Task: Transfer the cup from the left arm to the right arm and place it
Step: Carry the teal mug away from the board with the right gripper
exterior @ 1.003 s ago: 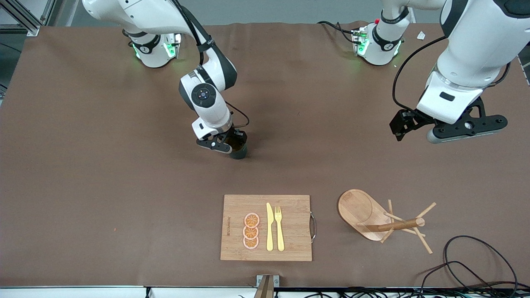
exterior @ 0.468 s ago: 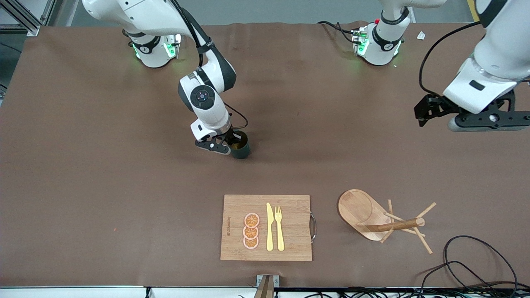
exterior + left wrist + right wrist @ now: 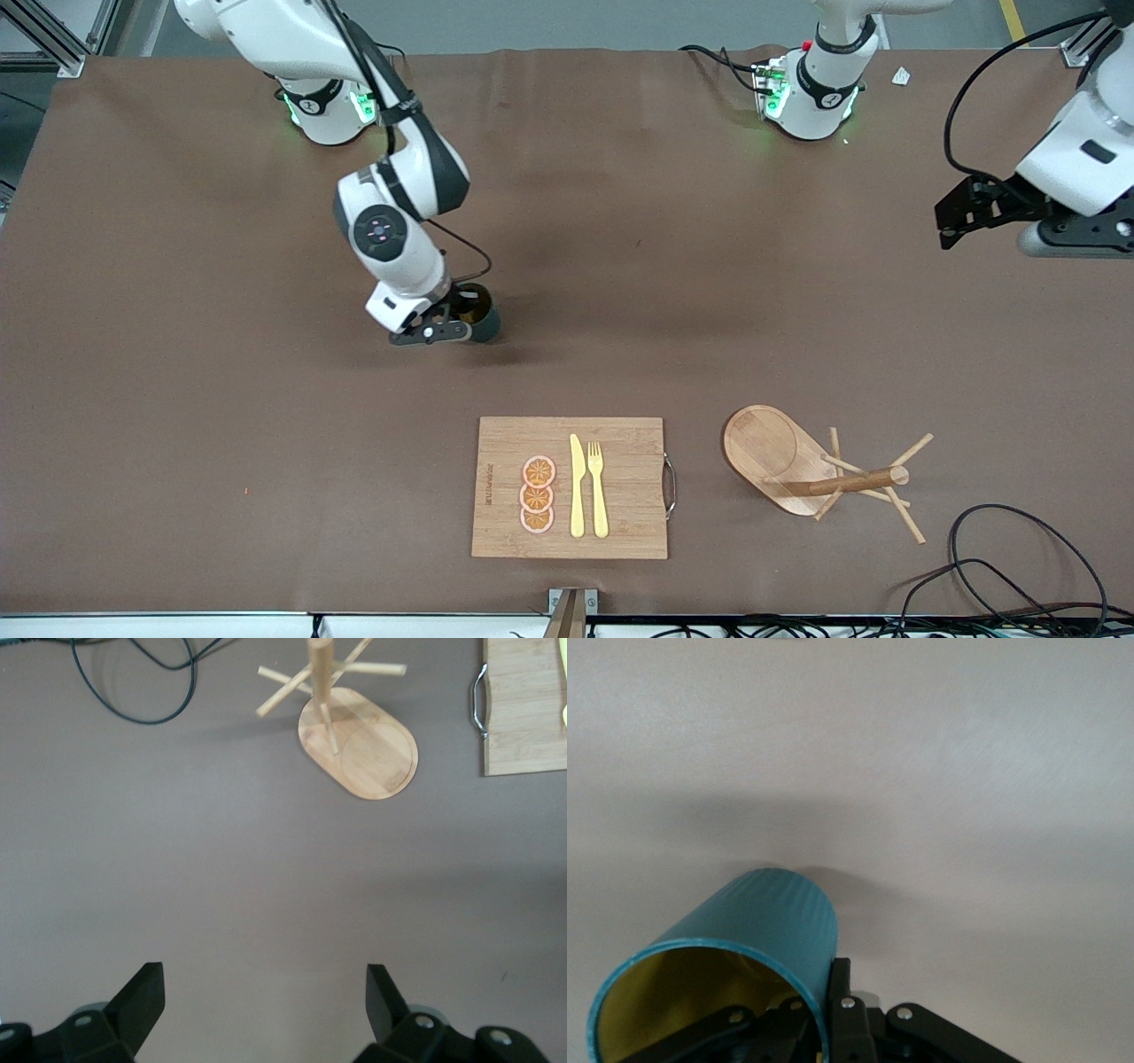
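Cutting board point(image 3: 620, 443): a dark mark along one edge, too small to read.
Elsewhere: no readable text.

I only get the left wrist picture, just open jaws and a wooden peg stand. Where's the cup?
Observer: The right gripper has the cup, its jaws shut on it, over bare table.
Operator: How is it pinched?
Observer: The right wrist view shows the cup's wall clamped at the rim, with one finger inside the yellow interior and one outside.
Operator: And where's my arm?
Observer: Your left gripper hangs over the left arm's end of the table, waiting.
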Action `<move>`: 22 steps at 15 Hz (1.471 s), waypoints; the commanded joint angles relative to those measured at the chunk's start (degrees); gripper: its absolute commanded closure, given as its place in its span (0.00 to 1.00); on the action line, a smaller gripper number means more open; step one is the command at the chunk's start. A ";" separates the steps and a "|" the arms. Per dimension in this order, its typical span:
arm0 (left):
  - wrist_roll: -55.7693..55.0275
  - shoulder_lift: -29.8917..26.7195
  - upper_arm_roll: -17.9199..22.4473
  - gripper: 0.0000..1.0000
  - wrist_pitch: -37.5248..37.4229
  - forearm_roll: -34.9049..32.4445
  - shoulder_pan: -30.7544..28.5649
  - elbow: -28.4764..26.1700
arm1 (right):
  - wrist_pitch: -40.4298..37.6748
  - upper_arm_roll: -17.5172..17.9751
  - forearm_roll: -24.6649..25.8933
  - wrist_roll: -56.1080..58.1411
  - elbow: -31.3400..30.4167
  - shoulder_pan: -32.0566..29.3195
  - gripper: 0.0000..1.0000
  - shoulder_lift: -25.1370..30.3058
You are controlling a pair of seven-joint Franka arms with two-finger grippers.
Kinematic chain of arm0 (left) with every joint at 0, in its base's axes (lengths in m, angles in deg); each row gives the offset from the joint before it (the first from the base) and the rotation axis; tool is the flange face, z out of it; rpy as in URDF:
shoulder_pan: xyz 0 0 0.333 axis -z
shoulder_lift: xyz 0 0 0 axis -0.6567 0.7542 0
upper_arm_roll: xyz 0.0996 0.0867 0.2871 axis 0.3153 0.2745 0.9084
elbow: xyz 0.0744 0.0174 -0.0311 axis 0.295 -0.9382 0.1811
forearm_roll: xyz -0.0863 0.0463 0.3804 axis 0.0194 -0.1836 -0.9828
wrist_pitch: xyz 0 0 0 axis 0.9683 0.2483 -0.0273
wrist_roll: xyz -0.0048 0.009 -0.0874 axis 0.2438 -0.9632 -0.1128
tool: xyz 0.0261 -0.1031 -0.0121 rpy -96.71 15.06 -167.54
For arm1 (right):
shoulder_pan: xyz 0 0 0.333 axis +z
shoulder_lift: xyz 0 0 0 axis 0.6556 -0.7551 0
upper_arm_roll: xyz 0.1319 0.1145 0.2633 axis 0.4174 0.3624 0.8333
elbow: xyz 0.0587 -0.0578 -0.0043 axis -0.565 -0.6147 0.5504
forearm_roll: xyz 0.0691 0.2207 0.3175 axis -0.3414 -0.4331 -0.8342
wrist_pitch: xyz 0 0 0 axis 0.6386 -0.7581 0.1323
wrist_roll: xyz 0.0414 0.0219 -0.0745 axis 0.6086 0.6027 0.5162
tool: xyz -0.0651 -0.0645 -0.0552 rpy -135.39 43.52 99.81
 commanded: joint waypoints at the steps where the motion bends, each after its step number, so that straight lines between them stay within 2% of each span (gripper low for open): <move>1: 1.06 -2.25 -0.73 0.00 -1.54 1.26 -1.32 -1.89 | -1.48 0.54 0.22 15.79 -2.54 -4.78 1.00 3.93; 2: 1.06 -2.34 -0.73 0.00 -1.98 1.26 -1.33 -1.89 | -1.48 0.54 0.83 20.28 -3.16 -6.19 1.00 4.28; 7: 0.89 -2.34 -0.90 0.00 -2.07 2.22 -1.50 -1.80 | -1.31 0.63 10.32 39.62 -5.53 -15.33 1.00 5.69; 14: 0.71 -2.17 -2.48 0.00 -1.98 2.58 -3.44 -1.54 | 1.67 0.72 10.50 72.94 -6.77 -31.94 1.00 5.87; 17: 0.71 -2.26 -2.66 0.00 -2.07 2.84 -3.17 -1.71 | 4.75 0.72 10.59 77.71 -7.64 -35.29 1.00 4.99; 22: 0.89 -2.34 -4.50 0.00 -2.60 2.84 -3.70 -1.89 | 6.60 0.81 10.07 77.46 -8.61 -37.58 1.00 2.36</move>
